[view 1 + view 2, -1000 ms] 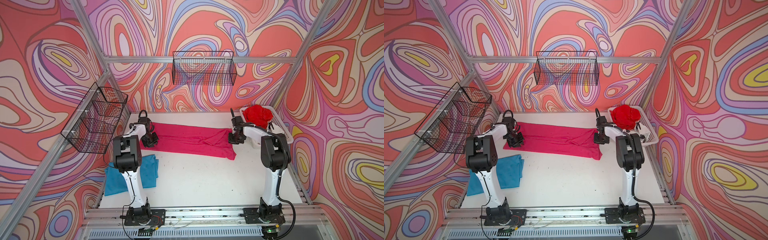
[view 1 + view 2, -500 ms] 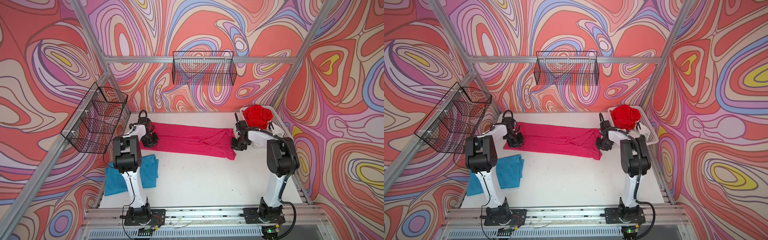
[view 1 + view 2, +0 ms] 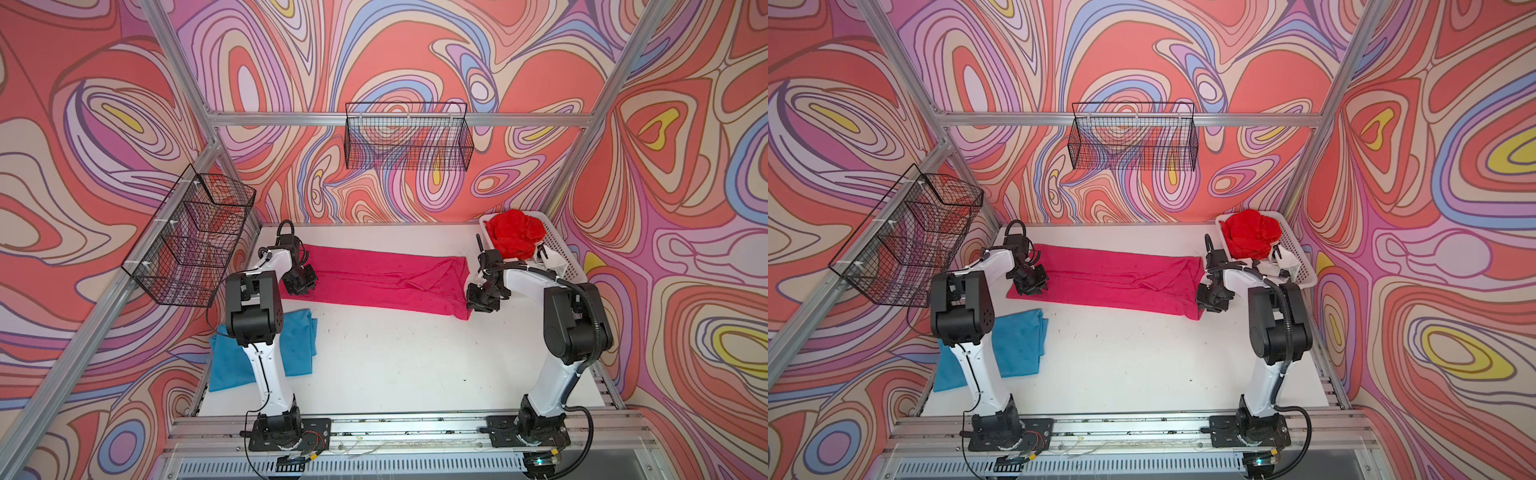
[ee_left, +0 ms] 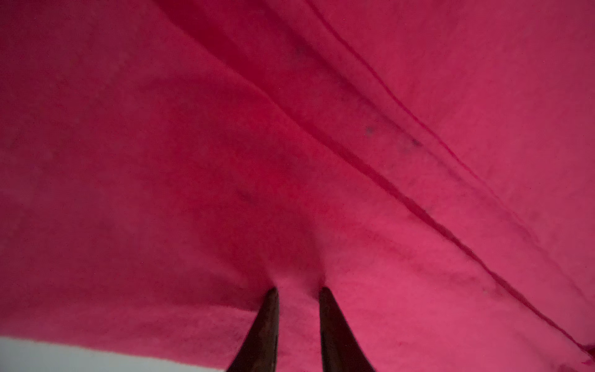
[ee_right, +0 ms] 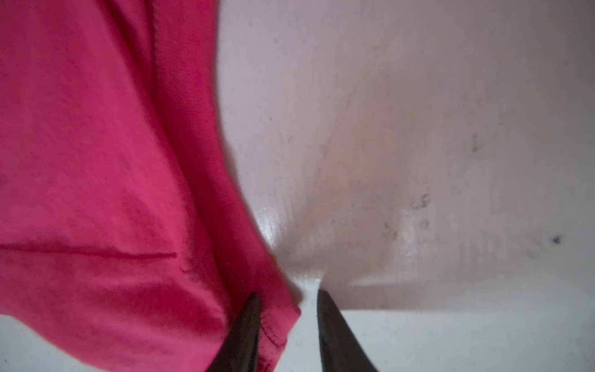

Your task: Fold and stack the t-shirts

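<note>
The magenta-pink t-shirt (image 3: 374,278) (image 3: 1113,278) lies in a long folded band across the back of the white table. My left gripper (image 3: 301,282) (image 3: 1030,284) (image 4: 297,290) is down on its left end, part open with its fingertips resting on the pink cloth. My right gripper (image 3: 478,301) (image 3: 1210,301) (image 5: 286,294) stands open at the shirt's near right corner, with the hem lying loose beside one finger (image 5: 248,322). A folded teal-blue t-shirt (image 3: 299,345) (image 3: 1017,345) lies at the front left, partly behind the left arm. The bright red t-shirt (image 3: 515,235) (image 3: 1250,237) sits crumpled in the basket.
A white plastic basket (image 3: 561,257) (image 3: 1298,266) stands at the back right corner, close behind the right arm. Black wire baskets hang on the back wall (image 3: 407,141) and the left wall (image 3: 191,241). Bare white table (image 3: 395,361) stretches in front of the pink shirt.
My right gripper has opened, let go of the pink shirt's far right end and moved toward the front along its right edge. The left gripper has stayed put.
</note>
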Motion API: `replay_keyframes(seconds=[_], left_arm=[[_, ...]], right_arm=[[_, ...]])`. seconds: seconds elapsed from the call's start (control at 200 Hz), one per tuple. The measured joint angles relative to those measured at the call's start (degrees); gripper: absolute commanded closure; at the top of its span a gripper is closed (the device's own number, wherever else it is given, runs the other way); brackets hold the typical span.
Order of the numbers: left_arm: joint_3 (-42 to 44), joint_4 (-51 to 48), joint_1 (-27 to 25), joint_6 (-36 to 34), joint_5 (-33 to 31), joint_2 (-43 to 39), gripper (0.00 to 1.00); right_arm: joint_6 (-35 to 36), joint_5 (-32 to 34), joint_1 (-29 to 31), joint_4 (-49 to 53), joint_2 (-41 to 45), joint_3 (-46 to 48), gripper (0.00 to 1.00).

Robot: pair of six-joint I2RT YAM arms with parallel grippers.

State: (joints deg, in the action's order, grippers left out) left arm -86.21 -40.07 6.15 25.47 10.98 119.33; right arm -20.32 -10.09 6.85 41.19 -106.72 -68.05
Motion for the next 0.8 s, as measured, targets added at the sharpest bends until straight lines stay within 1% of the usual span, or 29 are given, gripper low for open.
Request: replay_keyframes(seconds=[0.1,0.19,0.235,0.295,0.31,0.331,0.466,0.646,0.801], left_arm=[[0.0,0.0,0.0,0.0,0.0,0.0,0.74],[0.0,0.0,0.0,0.0,0.0,0.0,0.74],[0.1,0.1,0.0,0.0,0.0,0.0,0.74],[0.1,0.2,0.0,0.0,0.0,-0.1,0.74],[0.2,0.2,0.0,0.0,0.0,-0.1,0.74],[0.2,0.2,0.0,0.0,0.0,-0.1,0.74],[0.4,0.5,0.0,0.0,0.0,-0.2,0.75],[0.4,0.5,0.0,0.0,0.0,-0.3,0.75],[0.5,0.5,0.1,0.0,0.1,-0.3,0.76]], right_arm=[[0.3,0.3,0.5,0.2,-0.1,-0.1,0.7],[0.5,0.3,0.9,0.1,-0.4,-0.3,0.77],[0.5,0.2,0.9,0.0,-0.5,-0.3,0.83],[0.3,0.2,1.0,-0.4,-0.7,-0.3,1.0],[1.1,0.0,1.0,-0.6,-0.7,-0.2,1.0],[0.2,0.0,1.0,-0.7,-0.8,-0.2,1.0],[0.3,0.4,1.1,-1.1,-0.5,0.1,1.0],[-0.2,4.6,0.5,0.2,1.4,0.7,1.0],[-0.4,6.3,-1.1,1.9,4.7,0.9,1.0]])
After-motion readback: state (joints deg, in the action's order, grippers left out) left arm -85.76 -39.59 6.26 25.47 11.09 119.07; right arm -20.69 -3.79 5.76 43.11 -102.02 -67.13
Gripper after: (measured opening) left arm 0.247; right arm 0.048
